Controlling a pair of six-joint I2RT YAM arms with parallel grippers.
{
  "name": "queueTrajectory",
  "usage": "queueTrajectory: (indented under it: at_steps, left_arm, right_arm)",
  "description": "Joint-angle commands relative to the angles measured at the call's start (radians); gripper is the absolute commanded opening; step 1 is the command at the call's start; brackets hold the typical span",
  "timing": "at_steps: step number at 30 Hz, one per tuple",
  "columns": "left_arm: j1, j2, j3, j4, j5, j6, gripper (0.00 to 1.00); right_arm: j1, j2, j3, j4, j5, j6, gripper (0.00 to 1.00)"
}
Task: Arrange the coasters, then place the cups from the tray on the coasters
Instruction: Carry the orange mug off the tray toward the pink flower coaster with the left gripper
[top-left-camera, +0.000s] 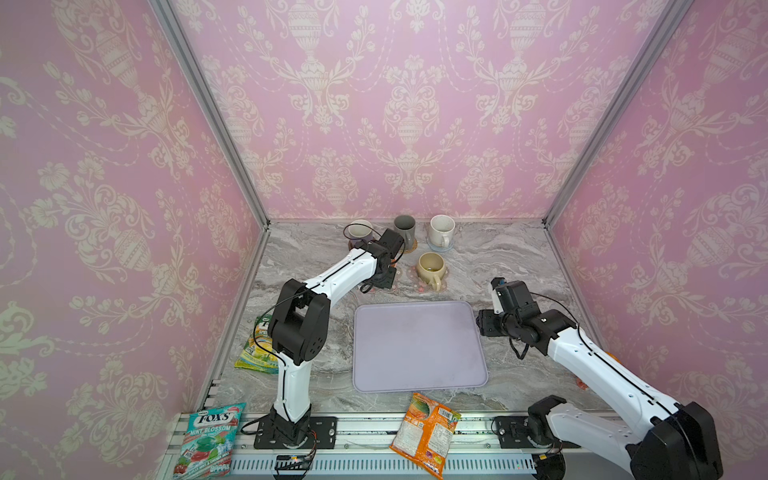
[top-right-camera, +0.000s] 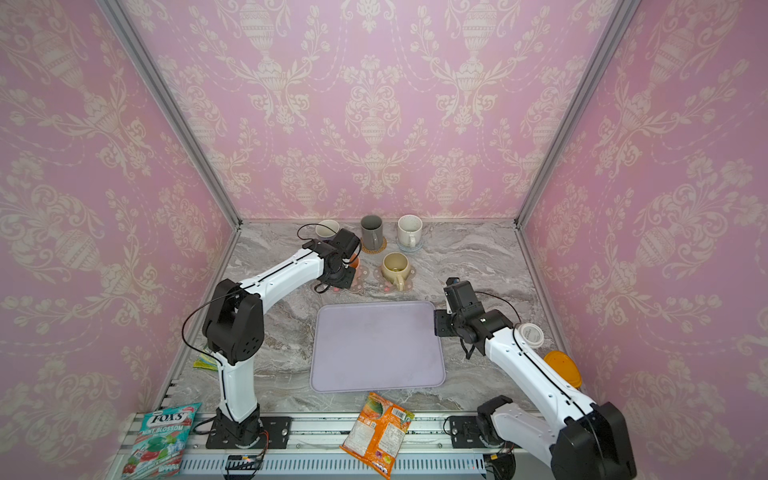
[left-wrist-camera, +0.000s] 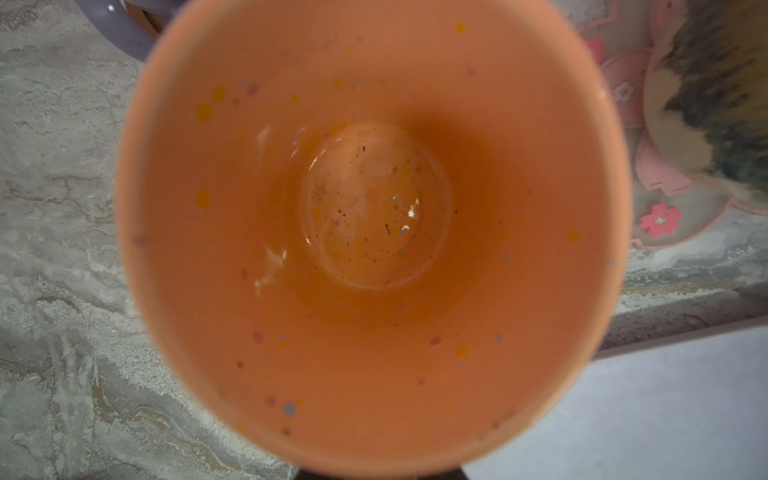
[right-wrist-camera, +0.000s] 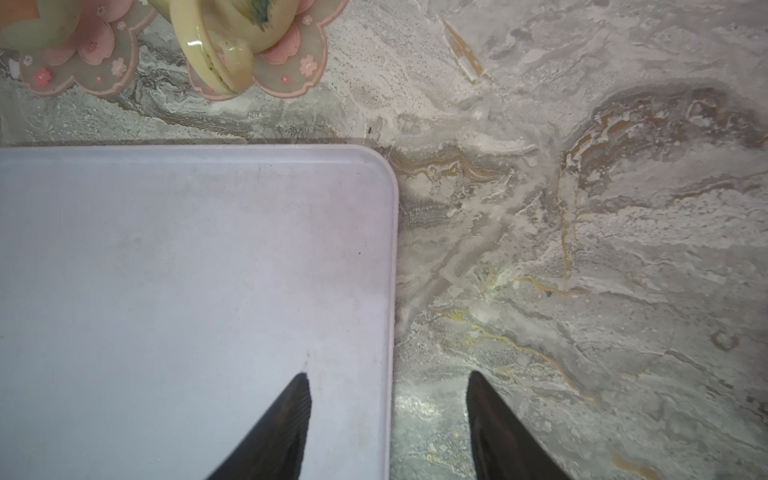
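Observation:
My left gripper (top-left-camera: 384, 277) is shut on the peach-orange cup (left-wrist-camera: 374, 232), which fills the left wrist view and hides the fingers. It hangs over a clear pink-flower coaster (top-right-camera: 362, 277); I cannot tell if they touch. The beige-olive cup (top-left-camera: 431, 268) sits on the other flower coaster (right-wrist-camera: 291, 66). At the back, the dark grey cup (top-left-camera: 404, 228) stands on the rattan coaster (top-left-camera: 412, 246), the white cup (top-left-camera: 441, 230) on the lacy coaster (top-left-camera: 440, 248), and the lavender cup (top-left-camera: 359, 232) to their left. The lavender-grey tray (top-left-camera: 419, 345) is bare. My right gripper (right-wrist-camera: 388, 374) is open above its far right corner.
A Fox's candy bag (top-left-camera: 208, 440) and an orange snack bag (top-left-camera: 426, 436) lie at the front rail. A green-yellow bag (top-left-camera: 255, 349) lies by the left arm. A white-lidded paper cup (top-right-camera: 530, 334) and an orange-lidded container (top-right-camera: 563, 368) stand behind the right arm.

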Motion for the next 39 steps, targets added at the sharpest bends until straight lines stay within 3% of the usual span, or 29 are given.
queueTrajectory:
  at_steps: [1, 13, 39]
  left_arm:
    - [0.024, -0.002, 0.055, 0.026, -0.006, -0.050, 0.00]
    - [0.046, 0.022, 0.057, 0.068, 0.063, -0.109, 0.00]
    - [0.045, 0.043, 0.039, 0.110, 0.098, -0.219, 0.04]
  right_arm:
    - [-0.008, 0.022, 0.035, 0.024, -0.020, -0.018, 0.61]
    - [-0.024, 0.080, 0.057, 0.040, -0.046, -0.027, 0.60]
    - [-0.042, 0.071, 0.028, 0.054, -0.077, -0.020, 0.60]
